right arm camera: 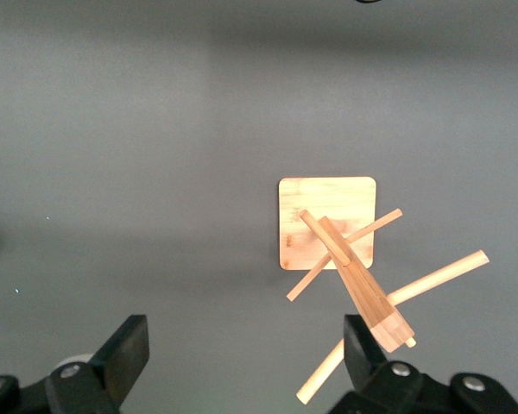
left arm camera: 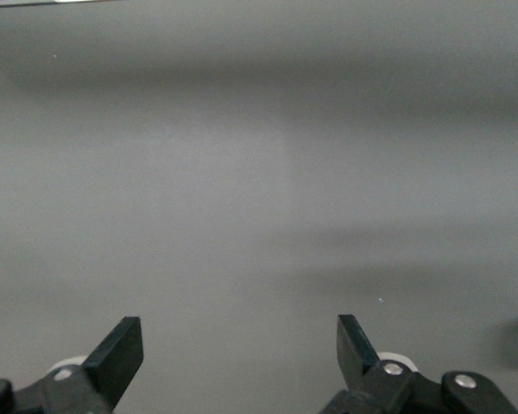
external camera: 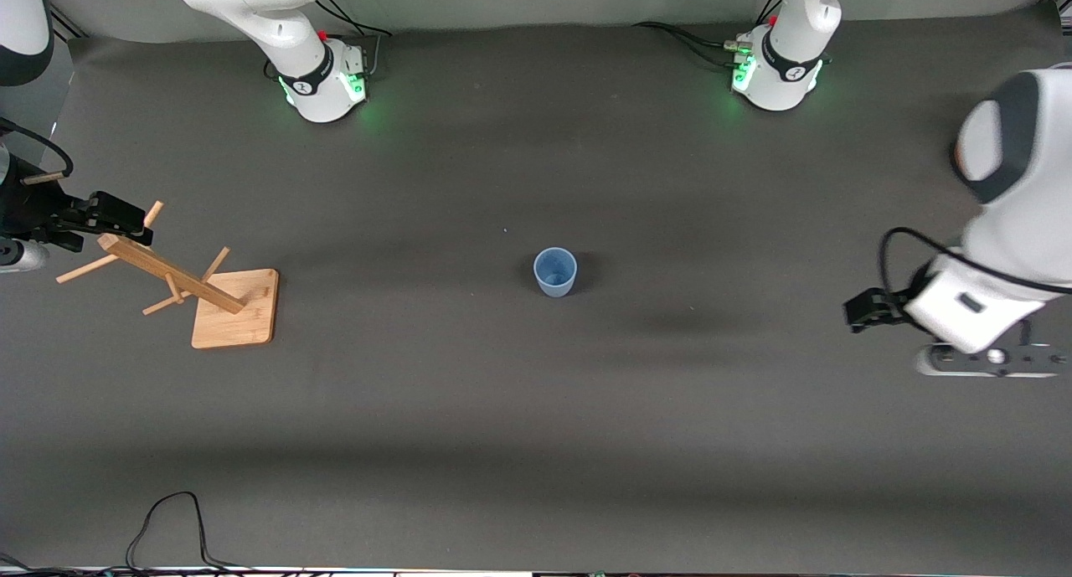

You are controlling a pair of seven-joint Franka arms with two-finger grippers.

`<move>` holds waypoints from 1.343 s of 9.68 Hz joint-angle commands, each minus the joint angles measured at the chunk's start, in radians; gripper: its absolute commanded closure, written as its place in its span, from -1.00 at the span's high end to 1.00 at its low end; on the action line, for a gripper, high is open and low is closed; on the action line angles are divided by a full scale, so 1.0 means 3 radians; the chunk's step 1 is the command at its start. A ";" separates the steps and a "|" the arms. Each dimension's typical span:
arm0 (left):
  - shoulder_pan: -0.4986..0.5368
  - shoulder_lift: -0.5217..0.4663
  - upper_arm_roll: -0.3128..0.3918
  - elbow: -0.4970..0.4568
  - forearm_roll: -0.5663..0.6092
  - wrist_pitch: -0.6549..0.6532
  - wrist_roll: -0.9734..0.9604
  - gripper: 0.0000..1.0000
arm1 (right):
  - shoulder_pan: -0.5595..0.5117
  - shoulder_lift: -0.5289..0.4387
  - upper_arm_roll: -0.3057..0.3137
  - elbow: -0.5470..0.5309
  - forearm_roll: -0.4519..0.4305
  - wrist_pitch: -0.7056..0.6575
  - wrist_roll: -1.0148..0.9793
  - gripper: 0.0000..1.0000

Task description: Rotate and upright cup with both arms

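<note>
Standing upright mid-table, the cup (external camera: 555,271) looks finished. Both grippers are spread: the left gripper (left arm camera: 240,354) over bare table, the right gripper (right arm camera: 246,354) above the wooden rack (external camera: 180,280), which it could knock when lowering.

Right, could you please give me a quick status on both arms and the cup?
Left gripper open over bare table at its end, moving. Right gripper open above the wooden rack. Cup upright mid-table, untouched. Nothing near it.
</note>
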 commanded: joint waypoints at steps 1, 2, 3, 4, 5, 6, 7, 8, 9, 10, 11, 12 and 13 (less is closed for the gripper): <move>0.0184 -0.0478 -0.0035 -0.0536 -0.0047 0.0040 0.0247 1.00 | 0.0019 -0.0053 -0.0016 -0.0025 0.0038 -0.0027 0.0057 1.00; 0.0195 -0.0825 -0.0035 -0.1045 -0.0011 0.0263 0.0258 1.00 | 0.0019 -0.0053 -0.0016 -0.0025 0.0038 -0.0027 0.0057 1.00; 0.0190 -0.1117 -0.0030 -0.1531 -0.0001 0.0544 0.0222 1.00 | 0.0019 -0.0053 -0.0016 -0.0025 0.0038 -0.0027 0.0062 1.00; 0.0210 -0.1160 -0.0040 -0.1557 0.0004 0.0476 0.0095 1.00 | 0.0019 -0.0047 -0.0016 -0.0025 0.0038 -0.0022 0.0057 1.00; 0.0210 -0.1156 -0.0035 -0.1542 0.0005 0.0419 0.0069 1.00 | 0.0019 -0.0047 -0.0016 -0.0025 0.0038 -0.0022 0.0057 1.00; 0.0210 -0.1161 -0.0015 -0.1541 -0.0001 0.0313 0.0089 1.00 | 0.0019 -0.0047 -0.0016 -0.0025 0.0038 -0.0022 0.0062 1.00; 0.0210 -0.1171 -0.0005 -0.1541 0.0004 0.0144 0.0059 1.00 | 0.0025 -0.0047 -0.0016 -0.0025 0.0038 -0.0027 0.0062 1.00; 0.0276 -0.1176 -0.0111 -0.1521 0.0015 0.0107 0.0023 1.00 | 0.0020 -0.0047 -0.0016 -0.0025 0.0038 -0.0022 0.0062 1.00; 0.0176 -0.1181 -0.0081 -0.1415 0.0106 -0.0060 0.0002 1.00 | 0.0019 -0.0047 -0.0016 -0.0025 0.0038 -0.0022 0.0062 1.00; -0.0246 -0.1181 0.0324 -0.1241 0.0122 -0.0178 0.0002 1.00 | 0.0025 -0.0047 -0.0016 -0.0025 0.0038 -0.0022 0.0062 1.00; -0.0427 -0.1151 0.0540 -0.1123 0.0127 -0.0286 0.0007 1.00 | 0.0025 -0.0047 -0.0016 -0.0025 0.0038 -0.0027 0.0062 1.00; -0.0419 -0.1151 0.0543 -0.1087 0.0127 -0.0302 0.0002 1.00 | 0.0020 -0.0047 -0.0016 -0.0025 0.0038 -0.0022 0.0062 1.00; -0.0424 -0.1135 0.0538 -0.1041 0.0122 -0.0307 0.0002 1.00 | 0.0025 -0.0047 -0.0016 -0.0025 0.0038 -0.0027 0.0062 1.00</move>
